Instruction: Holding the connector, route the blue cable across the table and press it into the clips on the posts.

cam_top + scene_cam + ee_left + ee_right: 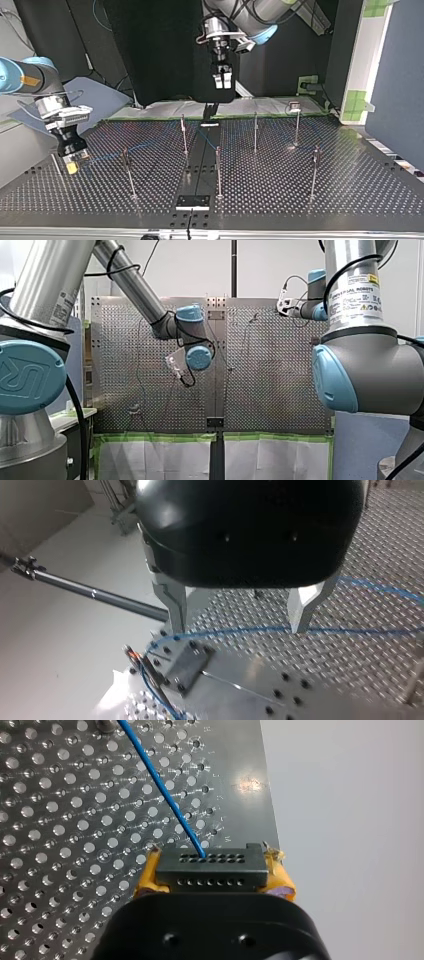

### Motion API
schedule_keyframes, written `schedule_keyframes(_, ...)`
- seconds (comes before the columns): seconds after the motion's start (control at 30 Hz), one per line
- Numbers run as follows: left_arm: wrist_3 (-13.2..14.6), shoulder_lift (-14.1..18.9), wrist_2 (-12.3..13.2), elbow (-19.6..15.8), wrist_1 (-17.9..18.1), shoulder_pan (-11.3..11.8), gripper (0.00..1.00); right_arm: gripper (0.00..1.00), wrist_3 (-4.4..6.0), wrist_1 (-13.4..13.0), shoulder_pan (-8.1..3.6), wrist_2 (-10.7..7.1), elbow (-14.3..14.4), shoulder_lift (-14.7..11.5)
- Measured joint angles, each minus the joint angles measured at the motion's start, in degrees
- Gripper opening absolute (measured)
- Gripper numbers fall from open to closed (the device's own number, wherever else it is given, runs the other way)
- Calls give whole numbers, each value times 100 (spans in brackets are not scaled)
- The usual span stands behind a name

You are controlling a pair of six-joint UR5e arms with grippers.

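Several posts (218, 172): thin upright rods on the perforated table (350, 185), the near row closest to the top view's camera. The clips (295, 106) at their tops are too small to read, so I cannot tell whether any holds cable.
Right gripper (71, 162): low over the table at the top view's left, on the near side, pointing down. Its yellow pads (146, 877) are clenched on the connector (209, 869).
Connector: a black block with two rows of holes. Its long axis runs from pad to pad, across the grip. The holed face points away from the wrist, down towards the table beside its edge.
Blue cable (160, 785): leaves the holed face and runs ahead over the table. In the top view it then goes rightward and farther off, towards the middle posts, and looks slack and low.
Left gripper (237, 629): raised over the far middle of the table, fingers apart with nothing between them. Cable passes on the table beneath.
Step in hand: judged to be early routing, since the connector is held and the cable is not visibly seated.
Next move: likely to carry the connector so the cable draws taut over the nearest post's top, line it up with the clip, then press down. The free left gripper seems placed to help at the far posts.
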Motion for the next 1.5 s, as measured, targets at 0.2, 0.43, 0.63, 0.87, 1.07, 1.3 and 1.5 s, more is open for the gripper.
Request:
schedule_keyframes(0.2, 2, -47, -106, -308, 174, -60, 100, 0, 0, 0, -2, 0, -2, 0)
schedule_keyframes(0.43, 8, -49, -110, -656, 212, -87, 100, 0, -13, 31, -2, 0, 5, 0)
schedule_keyframes(0.63, 9, -50, -100, -906, 222, -67, 100, 0, -41, 78, 61, 0, 27, 0)
schedule_keyframes(0.87, 9, -50, -90, -1140, 226, -50, 100, 0, -44, 87, 130, 0, 30, 0)
schedule_keyframes(1.07, 9, -49, -90, -1174, 226, -48, 100, 0, -44, 88, 137, 0, 30, 0)
schedule_keyframes(1.3, 9, -50, -90, -1176, 226, -48, 100, 0, -44, 88, 138, 0, 30, 0)
schedule_keyframes(1.5, 9, -50, -90, -1176, 226, -48, 100, 0, -44, 88, 138, 0, 30, 0)
